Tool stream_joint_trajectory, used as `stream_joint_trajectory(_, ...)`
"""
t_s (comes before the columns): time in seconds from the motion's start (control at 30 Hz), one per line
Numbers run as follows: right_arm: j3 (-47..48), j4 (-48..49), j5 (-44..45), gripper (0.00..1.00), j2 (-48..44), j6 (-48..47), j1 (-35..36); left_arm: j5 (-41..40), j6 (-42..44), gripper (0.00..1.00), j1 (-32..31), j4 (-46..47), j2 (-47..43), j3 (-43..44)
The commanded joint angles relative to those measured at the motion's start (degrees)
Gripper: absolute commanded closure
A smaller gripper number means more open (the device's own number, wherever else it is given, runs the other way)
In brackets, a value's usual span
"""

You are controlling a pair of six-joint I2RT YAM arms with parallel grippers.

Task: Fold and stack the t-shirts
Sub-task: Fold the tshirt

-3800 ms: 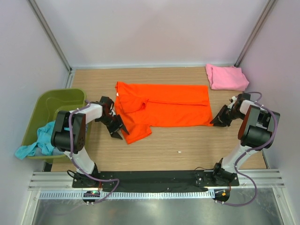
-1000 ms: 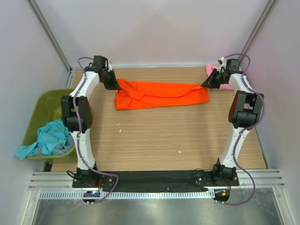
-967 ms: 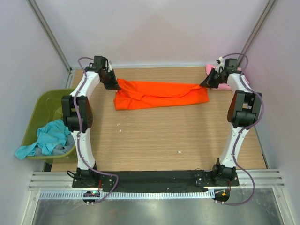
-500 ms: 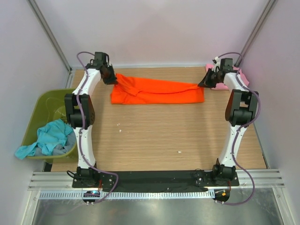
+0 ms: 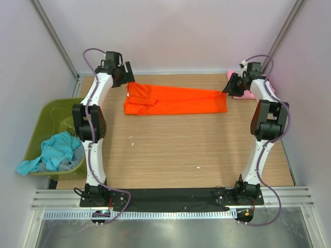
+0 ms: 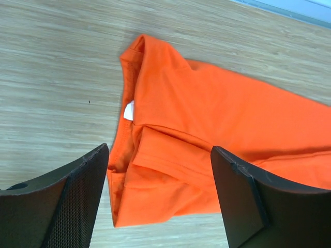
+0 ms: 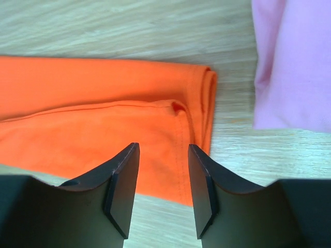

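Label (image 6: 129, 110) on t-shirt (image 6: 217, 119), left wrist and top external

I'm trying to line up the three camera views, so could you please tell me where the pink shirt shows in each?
Top external: pink shirt at the table's far right corner.
Left wrist: not in view.
Right wrist: upper right corner.
Shared landmark: the orange shirt, in all three views.

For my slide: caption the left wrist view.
Open left fingers above the folded bright orange cloth t-shirt on the wooden table.
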Motion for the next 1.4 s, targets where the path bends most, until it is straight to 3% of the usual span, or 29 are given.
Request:
stream_joint_trajectory(0.0, 1.92, 0.90, -2.66, 0.51, -7.34, -0.77, 0.58, 1.37, 1.84, 0.20, -0.33, 0.38, -5.30, -0.70)
stream_joint_trajectory(0.13, 0.43, 0.73, -9.95, 0.52, -6.56, -0.33, 2.68, 11.97, 2.64, 0.25, -1.12, -2.08, -7.41, -5.36)
stream_joint_trajectory(0.37, -2.82, 0.29, -11.03, 0.53, -3.04, -0.07, 6.82, 25.01, -0.70, 0.33, -1.47, -3.31, -7.42, -15.29)
stream_joint_trajectory(0.6, -4.32, -0.06, -10.06, 0.54, -0.58, -1.38, 7.08, 27.13, -1.85, 0.36, -1.47, -3.05, -5.84, -18.64)
stream_joint_trajectory(1.37, -6.60, -1.12, -6.02, 0.55, 4.52, -5.07, 7.79, 24.59, -2.99, 0.38, -3.58, 1.43, 7.61, -4.23)
